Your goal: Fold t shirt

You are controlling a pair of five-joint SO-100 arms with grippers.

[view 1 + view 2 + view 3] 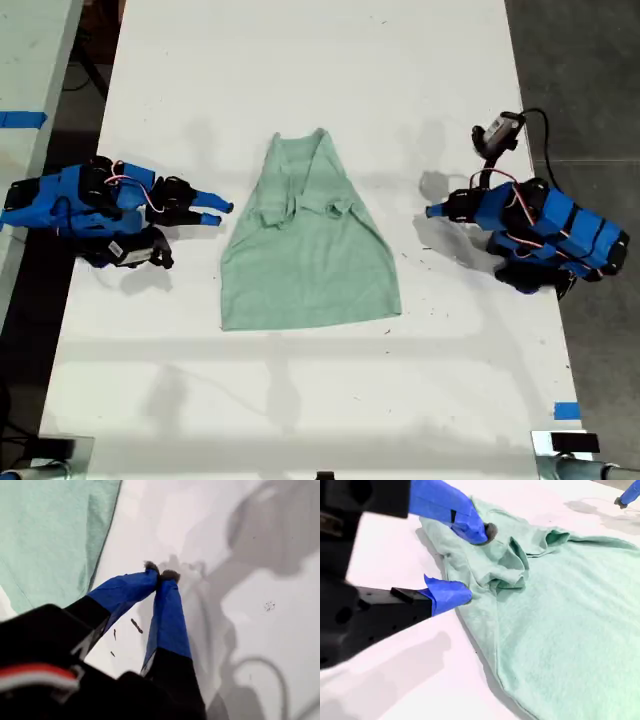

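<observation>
No readable text, label, brand, number or sign anywhere. Plain, unprinted front on the pale mint-green wrinkled cloth t-shirt (305,250). Blank strips of blue tape (566,410) on the white table (300,60).

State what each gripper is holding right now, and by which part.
Nothing is held. My first gripper is shut on nothing, off the t shirt; my second gripper is open beside its edge.

Bright, even light falls from overhead onto the white table (300,60), washing it near glare. Soft multiple shadows surround the t shirt (305,250). Wrist-view foregrounds blur darkly.
</observation>
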